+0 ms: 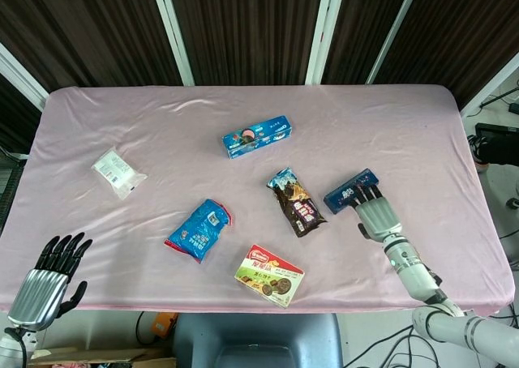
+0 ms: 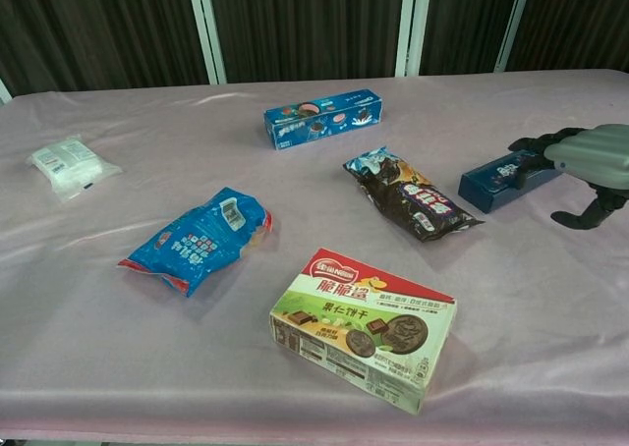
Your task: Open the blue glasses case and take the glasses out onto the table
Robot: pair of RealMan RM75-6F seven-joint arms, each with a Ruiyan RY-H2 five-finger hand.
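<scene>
**Right hand on the blue case, lid not open yet**

So the blue glasses case (image 1: 350,191) is lying flat on the pink tablecloth (image 1: 162,133), right-of-centre from where I sit, angled so one end points toward the dark chocolate wrapper (image 1: 297,203) just beside it. It's closed as far as I can see. No glasses showing anywhere.

My right hand (image 1: 375,212) is laid over the near end of the case, fingers draped across the top. In the chest view the fingers (image 2: 536,143) sit on the lid and the thumb hangs down at the side, apart from the case. So I'd call it pressing or resting on the case, not a real grasp. I can't tell whether anything is hooked under the lid edge, it's too small to make out. My guess at why it sits like that: pin the case down and square it up so there's something to work the lid against.

My left hand (image 1: 50,276) is down at the near-left table edge, fingers spread, holding nothing. Makes sense to me as the spare, since opening a hinged case probably wants one hand to hold and one to lift.

The rest is clutter well apart from the action: a blue cookie box (image 1: 257,136) further back, a blue snack bag (image 1: 199,228), a green and red biscuit box (image 1: 269,275) near the front edge, and a small white packet (image 1: 117,172) off on the left.

The wrapper is the only thing I'd worry about bumping.
</scene>
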